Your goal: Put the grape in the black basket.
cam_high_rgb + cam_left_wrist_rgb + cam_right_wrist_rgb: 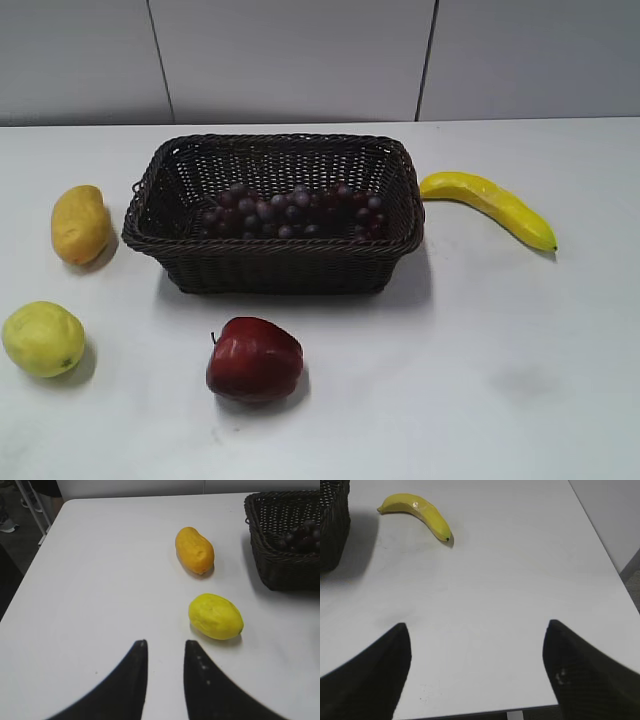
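5 fruits and 1 basket are sitting on the white table (520,400). At far left, the orange mango (79,224) is lying near the table's left side, with the yellow lemon (42,339) nearer the camera and apart from it. The red apple (254,359) is resting just in front of the black basket (270,268), and the grape (290,211) is lying inside that basket, stretched along its floor. To the right, the banana (490,204) is lying just beside the basket's right rim; wide bare tabletop is opening up near and right of it.

Neither arm is appearing in the exterior view. Only the left wrist view is showing the left gripper (164,652), its fingers slightly parted around nothing, plus the table's left edge. Only the right wrist view is showing the right gripper (476,635) spread wide, holding nothing, near the table's near and right edges.
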